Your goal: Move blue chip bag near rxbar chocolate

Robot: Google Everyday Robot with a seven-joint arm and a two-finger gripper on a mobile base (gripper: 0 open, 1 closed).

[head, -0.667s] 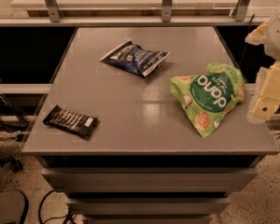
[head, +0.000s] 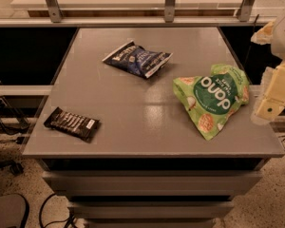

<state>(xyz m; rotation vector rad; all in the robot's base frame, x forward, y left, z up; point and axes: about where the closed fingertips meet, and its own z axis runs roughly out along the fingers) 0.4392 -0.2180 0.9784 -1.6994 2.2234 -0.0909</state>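
presumably the blue chip bag (head: pixel 137 60) is very light, soft and crinkly, with a slick film that gives under pressure and brittle chips inside, so a gentle pinch is called for rather than a hard squeeze. it is seen lying flat toward the back of the grey table (head: pixel 133 137), a little left of centre, well apart from the rxbar chocolate (head: pixel 71 123), which is laid near the front left corner. the puffed middle of the bag is judged the best place to be taken hold of, since the crimped edges lie close against the tabletop. the gripper (head: pixel 274 91) is seen at the right edge of the view, beyond the table's right side and just beside the light-green snack bag (head: pixel 211 99), well apart from the blue chip bag. nothing is seen to be held or touched by it; it is fully open.
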